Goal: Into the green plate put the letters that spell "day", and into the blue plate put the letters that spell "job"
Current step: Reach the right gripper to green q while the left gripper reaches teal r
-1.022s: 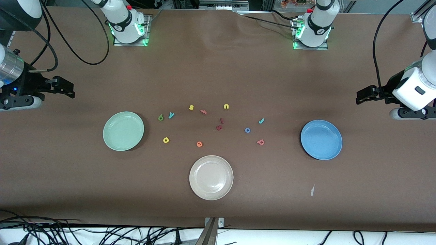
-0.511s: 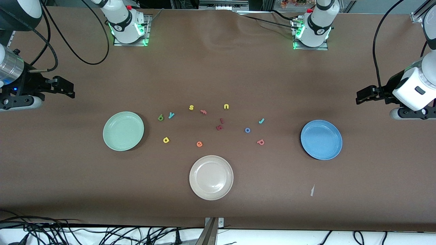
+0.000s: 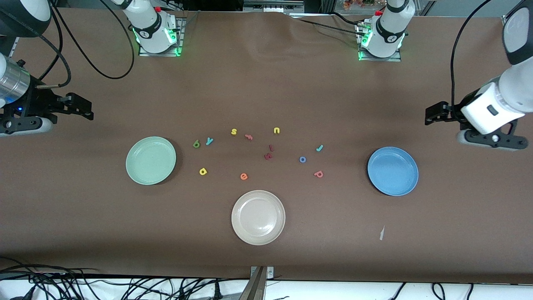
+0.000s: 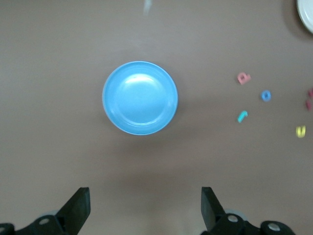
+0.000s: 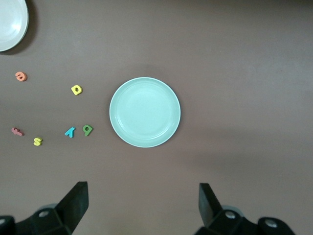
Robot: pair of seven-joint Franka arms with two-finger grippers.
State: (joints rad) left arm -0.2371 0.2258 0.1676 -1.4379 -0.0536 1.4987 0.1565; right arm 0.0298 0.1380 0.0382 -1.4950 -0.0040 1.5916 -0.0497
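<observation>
The green plate (image 3: 150, 160) (image 5: 145, 112) lies toward the right arm's end, and the blue plate (image 3: 392, 171) (image 4: 140, 98) toward the left arm's end; nothing lies in either. Between them on the table are the olive-green letter (image 3: 196, 144), teal "y" (image 3: 209, 141), yellow bowl-and-stem letter (image 3: 202, 171), teal "j" (image 3: 319, 148), blue "o" (image 3: 302, 159) and salmon-red letter (image 3: 318, 174). My left gripper (image 3: 431, 113) (image 4: 145, 192) hangs open over bare table beside the blue plate. My right gripper (image 3: 85, 109) (image 5: 143, 187) hangs open over bare table beside the green plate.
A beige plate (image 3: 258, 217) sits nearer to the front camera than the letters. Among the letters lie a yellow "s" (image 3: 234, 131), yellow "u" (image 3: 276, 130), orange "e" (image 3: 243, 176), a salmon letter (image 3: 248, 136) and two dark red letters (image 3: 268, 156). A paper scrap (image 3: 381, 233) lies near the blue plate.
The left arm has swung a little toward the middle of the table, gripper still open. The right gripper has barely shifted. The letters and plates have not moved.
</observation>
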